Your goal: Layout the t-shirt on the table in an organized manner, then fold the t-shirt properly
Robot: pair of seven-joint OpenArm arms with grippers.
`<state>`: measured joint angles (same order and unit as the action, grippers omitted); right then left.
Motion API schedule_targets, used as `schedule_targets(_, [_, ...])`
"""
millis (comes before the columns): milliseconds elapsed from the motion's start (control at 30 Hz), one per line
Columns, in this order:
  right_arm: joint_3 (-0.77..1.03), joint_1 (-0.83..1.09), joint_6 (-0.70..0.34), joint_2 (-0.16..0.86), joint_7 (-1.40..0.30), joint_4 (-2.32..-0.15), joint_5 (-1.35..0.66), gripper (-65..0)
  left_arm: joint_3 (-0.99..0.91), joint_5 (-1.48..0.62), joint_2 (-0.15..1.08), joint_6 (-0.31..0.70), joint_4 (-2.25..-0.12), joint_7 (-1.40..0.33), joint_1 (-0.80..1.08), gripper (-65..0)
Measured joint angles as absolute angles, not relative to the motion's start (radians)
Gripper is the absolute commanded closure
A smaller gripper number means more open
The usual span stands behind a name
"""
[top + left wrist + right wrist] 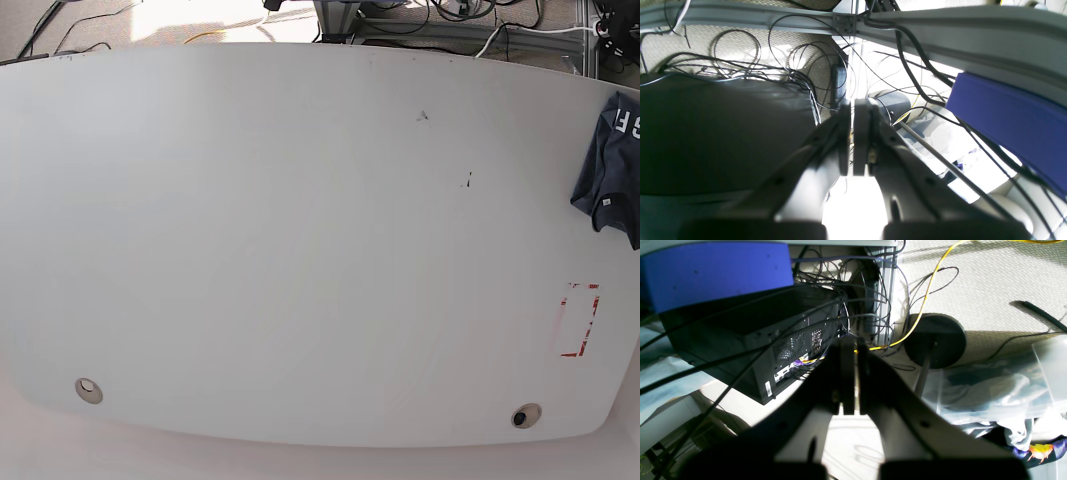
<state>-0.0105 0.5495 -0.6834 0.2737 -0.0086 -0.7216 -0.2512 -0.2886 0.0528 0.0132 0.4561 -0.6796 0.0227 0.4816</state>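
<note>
T-shirt (612, 170): dark navy, bunched at the table's (300, 230) right edge, white letters "G F" showing.
Left claw (852, 140): closed, holding nothing.
Right claw (849, 376): closed, holding nothing.

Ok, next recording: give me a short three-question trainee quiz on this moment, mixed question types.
1. True or false: the t-shirt is spread flat in the middle of the table.
2. Multiple choice: the left gripper and right gripper are A) both open, B) both shut and holding nothing, C) both shut on cloth.
3. Short answer: on which side of the base view is the red rectangle outline?

Key
1. False: it lies bunched at the right edge, partly out of frame.
2. B.
3. The right side, below the t-shirt.
</note>
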Motion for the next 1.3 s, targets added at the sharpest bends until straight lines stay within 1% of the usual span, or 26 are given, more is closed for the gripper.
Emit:
schedule_targets(100, [-0.025,0.512,-0.678,0.271,-0.002,-0.678,-0.252,-0.3,-0.242,0.083,0.017,0.414,-0.594,0.064,0.441,0.0])
schedule_targets(300, [-0.058,0.451,-0.617,0.268,-0.003,-0.618,-0.252,-0.3,-0.189,0.135,0.009,0.286,-0.413,0.111,0.361,0.0])
schedule_targets(567, [-0.074,0.366,-0.541,0.263,-0.003,-0.516,-0.252,-0.3,-0.187,0.135,0.015,0.202,-0.273,0.111,0.275,0.0])
schedule_targets(633, [-0.074,0.345,-0.538,0.264,-0.002,-0.487,-0.253,-0.3,-0.187,0.136,0.017,0.182,-0.257,0.114,0.255,0.0])
schedule_targets(1033, [-0.122,0.249,-0.419,0.257,-0.003,-0.361,-0.252,-0.5,-0.158,0.136,0.017,0.097,-0.241,0.117,0.227,0.0])
schedule_targets(1300, [-0.181,0.228,-0.344,0.234,-0.003,-0.35,-0.253,-0.5,-0.158,0.135,0.017,0.089,-0.247,0.082,0.202,0.0])
